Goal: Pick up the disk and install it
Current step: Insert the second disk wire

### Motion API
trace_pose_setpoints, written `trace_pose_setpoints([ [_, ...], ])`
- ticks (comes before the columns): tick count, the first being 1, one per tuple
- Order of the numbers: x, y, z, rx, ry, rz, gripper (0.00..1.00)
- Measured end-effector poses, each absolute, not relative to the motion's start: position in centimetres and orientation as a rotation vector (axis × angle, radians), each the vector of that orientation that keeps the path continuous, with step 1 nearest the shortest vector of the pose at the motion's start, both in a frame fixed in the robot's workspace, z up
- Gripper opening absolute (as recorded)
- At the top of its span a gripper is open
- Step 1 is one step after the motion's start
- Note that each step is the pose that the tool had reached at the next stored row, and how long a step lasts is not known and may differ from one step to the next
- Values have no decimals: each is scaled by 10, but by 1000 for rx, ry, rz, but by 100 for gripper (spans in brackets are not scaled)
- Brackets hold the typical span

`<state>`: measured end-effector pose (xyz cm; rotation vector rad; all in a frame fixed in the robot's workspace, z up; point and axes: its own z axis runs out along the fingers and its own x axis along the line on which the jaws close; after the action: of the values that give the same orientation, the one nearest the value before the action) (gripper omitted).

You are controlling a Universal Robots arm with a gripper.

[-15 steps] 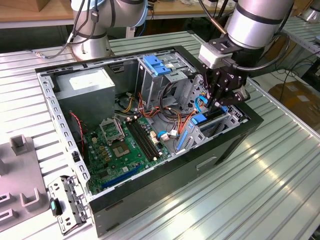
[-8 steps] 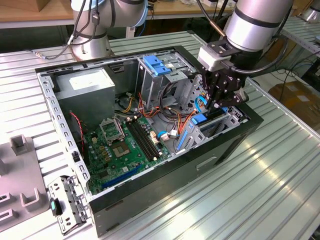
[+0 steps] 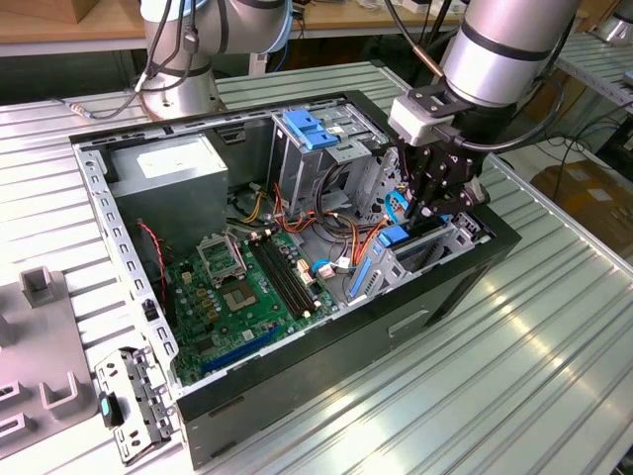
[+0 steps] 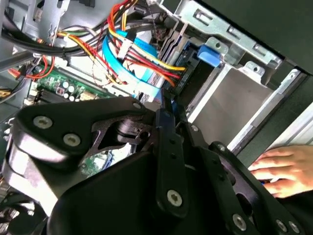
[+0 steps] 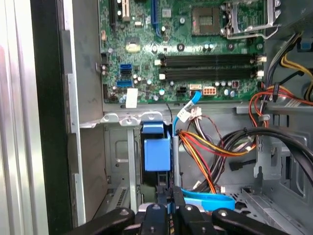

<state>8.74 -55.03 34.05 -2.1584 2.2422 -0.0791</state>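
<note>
The gripper [image 3: 432,203] is lowered inside the open computer case [image 3: 129,252], above the metal drive cage [image 3: 435,247] at the case's front corner, beside the motherboard [image 3: 247,292]. In the first wrist view the jaws stand nearly together on the thin top edge of the disk [image 5: 157,154], whose blue bracket sits upright in the cage slot. A hand [image 4: 283,169] shows beyond the case's outer edge.

Ribbed metal tabletop [image 3: 554,376] under bright glare, wooden bench [image 3: 59,25] behind, cardboard boxes [image 3: 584,193] on the floor
</note>
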Motion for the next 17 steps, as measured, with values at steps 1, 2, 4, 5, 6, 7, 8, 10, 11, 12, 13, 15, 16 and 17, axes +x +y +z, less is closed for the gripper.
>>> trace_pose_setpoints([
  [1, 87, -550, 340, -2158, 2242, -79, 16],
  [2, 87, -550, 340, -2158, 2242, -79, 16],
  [4, 87, -550, 340, -2158, 2241, -79, 17],
  [5, 88, -550, 344, -2157, 2241, -80, 17],
  [6, 87, -550, 350, -2157, 2241, -82, 24],
  [7, 87, -550, 353, -2157, 2241, -82, 24],
  [8, 87, -550, 356, -2157, 2240, -82, 24],
  [10, 87, -550, 356, -2157, 2240, -82, 24],
  [11, 87, -550, 356, -2157, 2240, -82, 24],
  [12, 87, -550, 357, -2157, 2240, -82, 22],
  [13, 87, -550, 357, -2157, 2240, -82, 15],
  [15, 87, -550, 357, -2157, 2240, -82, 11],
  [16, 87, -550, 357, -2157, 2240, -82, 11],
  [17, 87, -550, 357, -2157, 2240, -82, 11],
])
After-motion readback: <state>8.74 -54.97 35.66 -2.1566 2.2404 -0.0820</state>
